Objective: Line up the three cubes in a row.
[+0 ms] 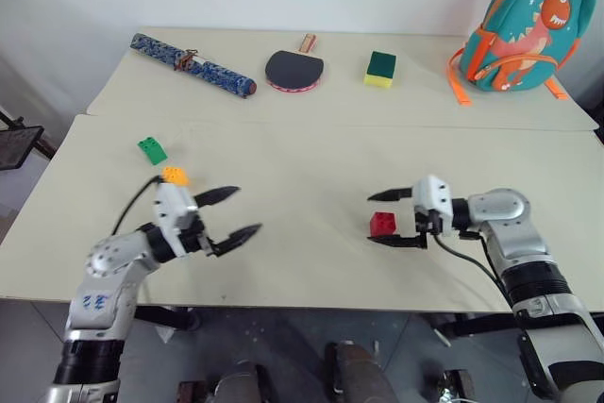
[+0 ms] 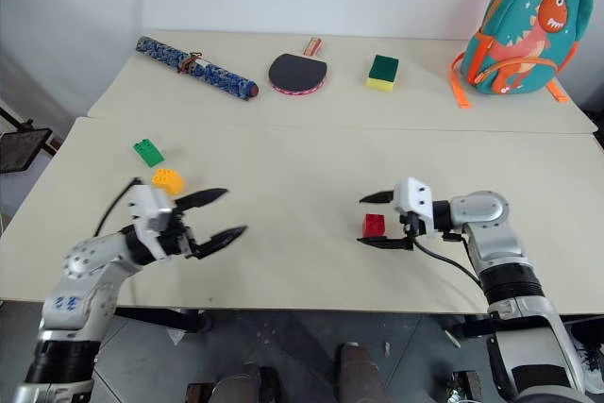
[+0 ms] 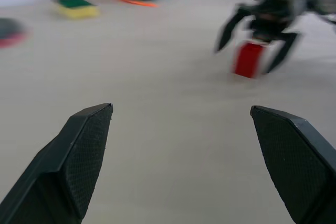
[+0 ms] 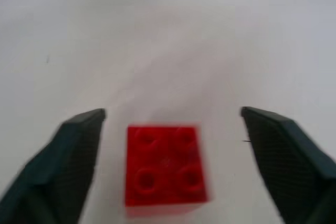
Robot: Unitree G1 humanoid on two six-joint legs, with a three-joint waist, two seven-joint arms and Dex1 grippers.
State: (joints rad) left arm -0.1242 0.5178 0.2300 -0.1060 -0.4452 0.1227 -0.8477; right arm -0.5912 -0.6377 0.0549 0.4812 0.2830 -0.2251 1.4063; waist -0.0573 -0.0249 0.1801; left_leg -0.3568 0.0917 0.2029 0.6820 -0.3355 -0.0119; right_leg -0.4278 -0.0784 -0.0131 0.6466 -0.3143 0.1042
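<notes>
Right wrist view: right pincer [image 4: 168, 156] spread apart around the red cube [image 4: 164, 163], not touching. Left pincer [image 1: 231, 214] apart too, near the yellow cube [image 1: 176, 176] and green cube [image 1: 151, 149].

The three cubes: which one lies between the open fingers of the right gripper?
The red cube; the green cube and yellow-orange cube lie far off, near the left gripper.
</notes>
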